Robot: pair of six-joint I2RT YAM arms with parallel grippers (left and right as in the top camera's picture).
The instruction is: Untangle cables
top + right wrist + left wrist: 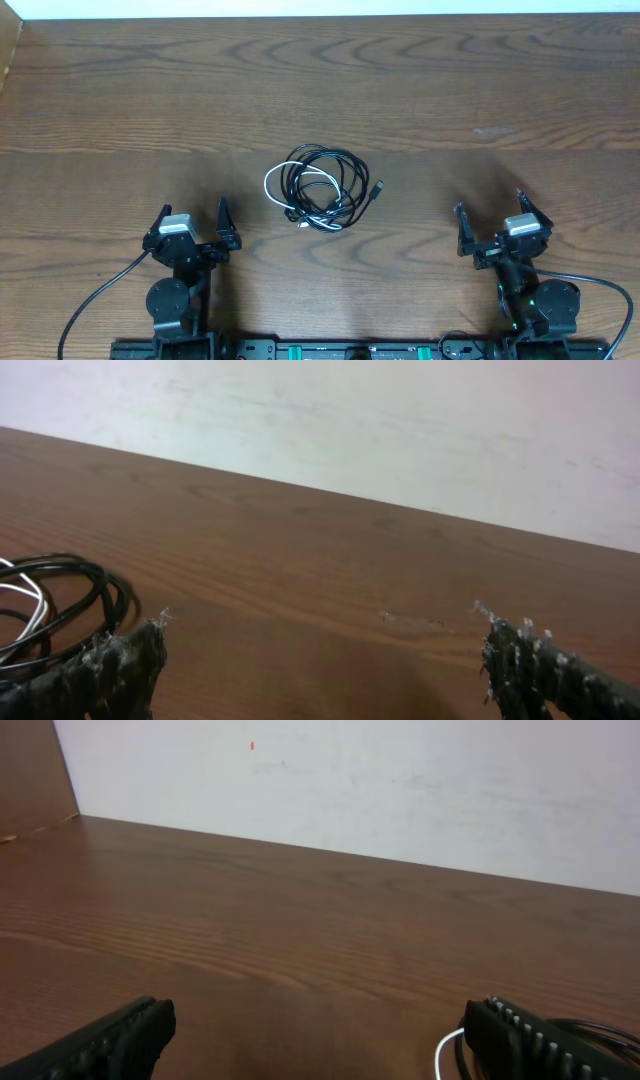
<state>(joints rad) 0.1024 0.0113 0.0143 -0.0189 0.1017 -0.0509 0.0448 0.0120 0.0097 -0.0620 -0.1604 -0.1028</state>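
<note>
Nearest the bases: left gripper (pixel 193 213) spread wide and empty, right gripper (pixel 490 204) likewise wide and empty, both resting well apart from the work. Farther in, between them at mid-table: cables (pixel 320 188) lying in one coiled bundle, white cord (pixel 270 183) looped among the black cords (pixel 347 168), one plug end (pixel 377 188) poking out rightward. Beyond, wooden table (pixel 320 80) running to its far edge. By the look of it: nothing separated yet, all the untangling left to do.
</note>
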